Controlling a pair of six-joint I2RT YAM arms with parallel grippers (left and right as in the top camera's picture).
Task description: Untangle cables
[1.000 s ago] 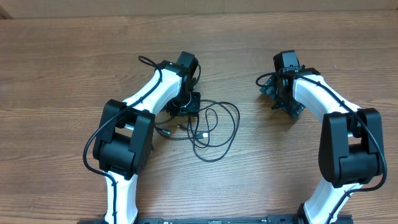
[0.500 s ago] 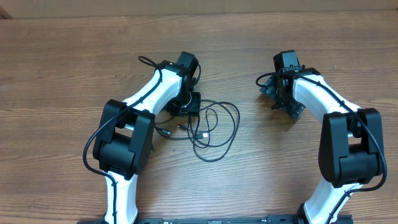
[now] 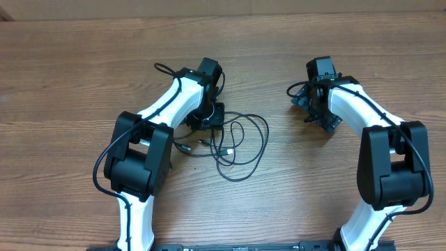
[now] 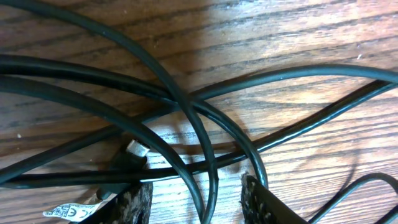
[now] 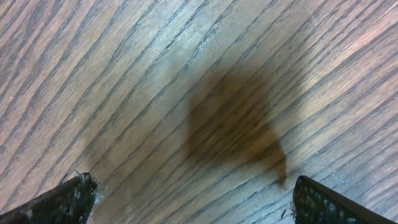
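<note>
Left end effector [image 3: 208,117] sits low on the bench [image 3: 70,63], approx. at the left edge of the cables [image 3: 240,143], w/ its white arm reaching in from the near-left. Seen from its wrist cam, its 2 fingertips [image 4: 134,202] stand partly apart, straddling 2 thin black strands that run between them toward the bottom edge. The gap is much wider than the strands, so it's released, not pinching anything. Just ahead of the tips several strands cross over each other in a pile, flat on the wood. 1 small silver plug [image 4: 135,149] pokes out beside 1 tip, and a white tag [image 4: 68,211] lies near it at the bottom-left.

From overhead, the cables lie in a loose heap of loops near the bench's middle, between the 2 arms but much closer to the left one. The biggest loop bulges out to the right, and a short end w/ a plug trails off to the left, beside the left arm.

Right end effector [image 3: 306,103] is well apart from the heap, over on the right. Its jaws are spread fully wide, released and holding nothing, over wood grain w/ a dark shadow below.
</note>
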